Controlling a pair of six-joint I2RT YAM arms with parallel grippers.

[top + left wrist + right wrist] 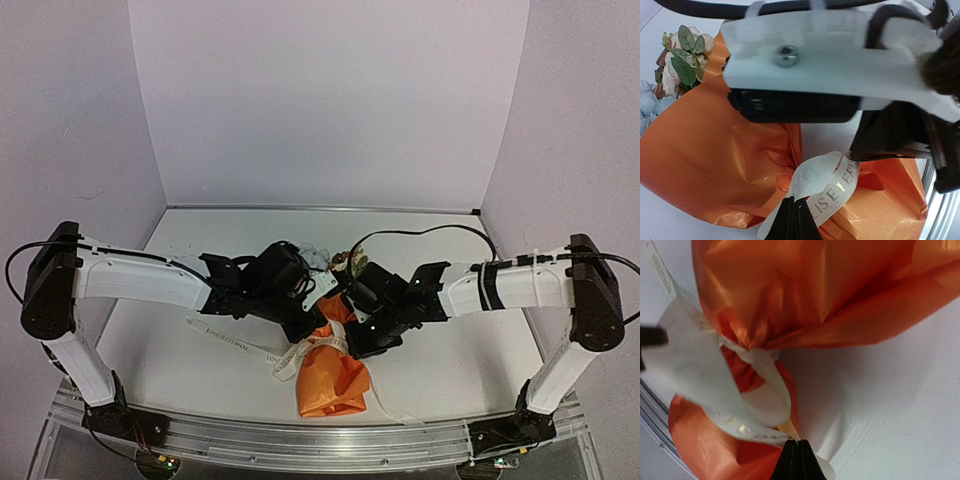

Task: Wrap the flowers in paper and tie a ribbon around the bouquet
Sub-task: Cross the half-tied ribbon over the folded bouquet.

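at the bouquet (333, 382) waist, left claw (794, 219) and right claw (797, 461) clench the ribbon (829, 184).

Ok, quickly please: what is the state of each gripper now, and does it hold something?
Left gripper: closed, pinching the ribbon.
Right gripper: closed, also pinching the ribbon.

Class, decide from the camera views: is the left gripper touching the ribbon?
Touching. The left wrist view shows the left gripper shut, its fingertips pinching the ribbon where it circles the waist of the bouquet.
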